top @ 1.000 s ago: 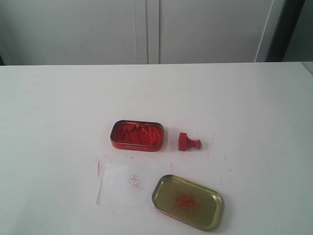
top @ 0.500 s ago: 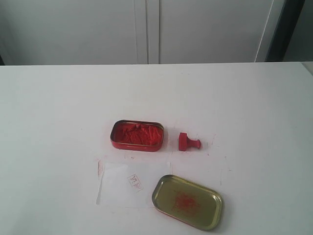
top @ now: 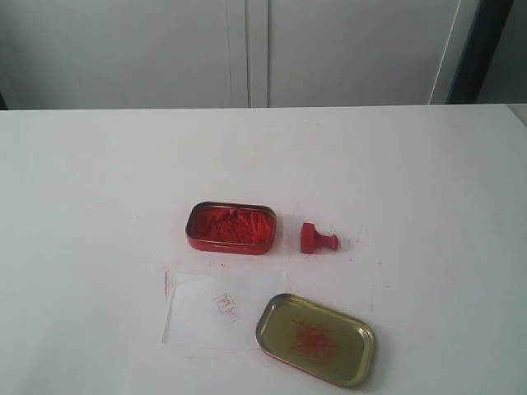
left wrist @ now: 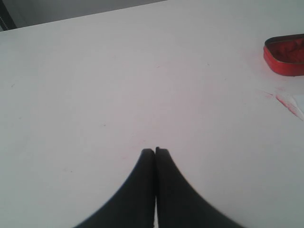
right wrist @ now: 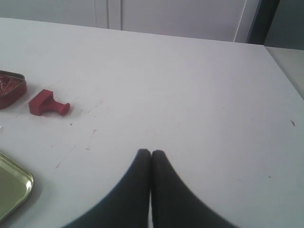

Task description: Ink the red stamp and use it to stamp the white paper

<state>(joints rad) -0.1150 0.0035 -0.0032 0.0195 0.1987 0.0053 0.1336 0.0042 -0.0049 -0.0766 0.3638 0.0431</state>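
The red stamp (top: 316, 239) lies on its side on the white table, just right of the open red ink tin (top: 230, 228); the right wrist view also shows the stamp (right wrist: 47, 105) lying flat. In front of the tin rests the white paper (top: 218, 309) with a small red square imprint. My left gripper (left wrist: 155, 151) is shut and empty over bare table, far from the red tin (left wrist: 286, 53). My right gripper (right wrist: 151, 152) is shut and empty too, well apart from the stamp. Neither gripper shows in the exterior view.
A gold tin lid (top: 315, 338) with red smears sits at the front, overlapping the paper's right edge; its corner (right wrist: 12, 190) shows in the right wrist view. Grey cabinet doors (top: 247, 49) stand behind the table's far edge.
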